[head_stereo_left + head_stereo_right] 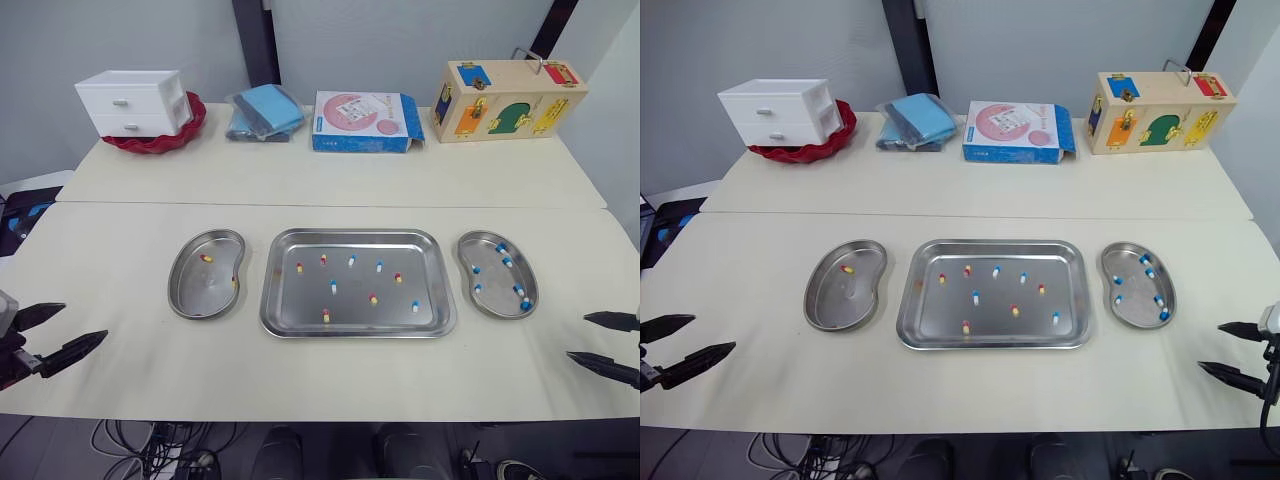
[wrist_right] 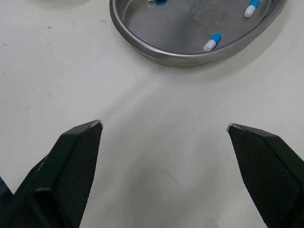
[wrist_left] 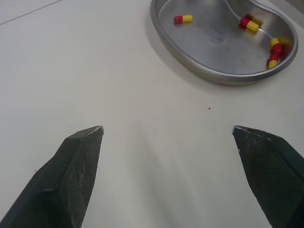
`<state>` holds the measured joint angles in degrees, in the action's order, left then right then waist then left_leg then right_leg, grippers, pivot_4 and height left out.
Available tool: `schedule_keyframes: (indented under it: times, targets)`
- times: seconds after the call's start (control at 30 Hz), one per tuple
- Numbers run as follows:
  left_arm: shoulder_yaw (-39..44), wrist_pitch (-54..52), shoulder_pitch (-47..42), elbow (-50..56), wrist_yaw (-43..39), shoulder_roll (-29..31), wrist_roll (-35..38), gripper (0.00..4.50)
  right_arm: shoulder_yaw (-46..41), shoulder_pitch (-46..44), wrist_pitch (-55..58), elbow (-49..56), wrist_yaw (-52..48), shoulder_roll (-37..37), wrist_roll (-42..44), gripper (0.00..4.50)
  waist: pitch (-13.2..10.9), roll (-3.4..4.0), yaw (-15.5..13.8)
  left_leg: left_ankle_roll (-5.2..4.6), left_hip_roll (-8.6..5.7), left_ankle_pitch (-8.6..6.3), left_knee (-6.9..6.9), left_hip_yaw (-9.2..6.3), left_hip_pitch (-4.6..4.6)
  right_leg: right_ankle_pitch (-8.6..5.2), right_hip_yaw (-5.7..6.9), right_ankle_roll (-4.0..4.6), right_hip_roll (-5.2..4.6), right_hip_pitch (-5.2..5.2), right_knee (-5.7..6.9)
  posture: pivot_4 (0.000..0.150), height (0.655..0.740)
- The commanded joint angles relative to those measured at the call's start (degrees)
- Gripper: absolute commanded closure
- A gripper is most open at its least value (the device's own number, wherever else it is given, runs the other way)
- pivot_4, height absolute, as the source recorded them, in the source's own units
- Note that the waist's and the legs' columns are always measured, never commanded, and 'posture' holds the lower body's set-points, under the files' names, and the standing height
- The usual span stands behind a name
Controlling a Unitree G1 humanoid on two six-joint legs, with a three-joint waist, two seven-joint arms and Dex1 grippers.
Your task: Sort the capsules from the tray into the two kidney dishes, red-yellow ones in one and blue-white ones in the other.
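Note:
A steel tray (image 1: 357, 321) in the middle of the table holds several red-yellow and blue-white capsules, among them a blue-white capsule (image 1: 333, 287) and a red-yellow capsule (image 1: 326, 316). The left kidney dish (image 1: 187, 289) holds red-yellow capsules (image 3: 183, 19). The right kidney dish (image 1: 492, 295) holds several blue-white capsules (image 2: 212, 42). My left gripper (image 1: 52, 334) hovers open and empty near the table's front left edge. My right gripper (image 1: 600, 341) stands open and empty near the front right edge.
Along the back of the table stand a white drawer unit (image 1: 134, 102) on a red dish, a blue folded cloth pack (image 1: 264, 111), a blue-pink box (image 1: 362, 121) and a wooden latch box (image 1: 505, 99). A seam (image 1: 330, 205) runs between the two tabletops.

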<state>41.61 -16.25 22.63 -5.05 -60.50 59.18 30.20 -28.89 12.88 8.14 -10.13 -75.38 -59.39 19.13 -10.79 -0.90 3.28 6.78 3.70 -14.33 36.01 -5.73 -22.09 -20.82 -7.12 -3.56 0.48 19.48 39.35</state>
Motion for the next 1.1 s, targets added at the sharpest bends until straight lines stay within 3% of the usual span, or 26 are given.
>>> schedule_keyframes:
  times: [0.03, 0.23, 0.33, 0.6, 1.1]
  targets:
    - [-0.86, -0.28, -1.05, 0.28, -1.45, 0.83, -1.77, 0.00, -0.63, 0.92, -0.55, 1.91, 0.33, 0.80, 0.92, 0.05, 0.00, 0.00, -0.02, 0.00, 0.00, 0.00, 0.00, 0.01, 0.00, 0.00, 0.00, 0.00, 0.00, 0.00, 0.00, 0.150, 0.7400]
    - [-5.19, -0.71, -6.71, 2.66, -3.71, 0.54, -1.50, 0.00, -3.23, 5.99, -0.69, 10.54, 0.76, 6.44, 5.34, 0.05, 0.00, -0.01, -0.24, 0.00, 0.00, 0.00, 0.00, -0.03, -0.01, 0.00, 0.03, 0.00, 0.00, -0.02, 0.01, 0.150, 0.7400]
    - [-11.46, -2.56, -9.85, 4.42, -7.27, 3.21, -2.61, 0.00, -2.73, 10.71, -2.18, 16.79, 0.17, 10.66, 7.26, 0.05, -0.01, 0.00, -0.56, 0.01, 0.01, 0.00, -0.01, -0.11, -0.01, 0.00, 0.10, 0.00, 0.01, -0.07, 0.00, 0.150, 0.7400]
    - [-26.77, -7.02, -29.34, 8.55, -6.15, 0.46, -3.07, 0.00, 3.94, 16.25, -9.49, 32.38, 3.02, 23.59, 10.97, 0.05, -0.01, 0.03, -0.57, 0.01, 0.00, 0.00, 0.04, -0.12, 0.02, 0.00, 0.08, -0.01, 0.02, -0.12, 0.07, 0.150, 0.7400]
    - [-52.50, -2.12, -58.78, -4.72, -12.46, -9.87, -18.44, 0.00, 12.15, 15.67, -13.88, 35.90, 9.57, 26.92, 9.01, 0.05, -0.02, 0.04, -1.40, 0.02, -0.01, 0.02, 0.14, -0.29, -0.01, 0.01, 0.21, -0.01, 0.09, -0.15, 0.13, 0.150, 0.7400]
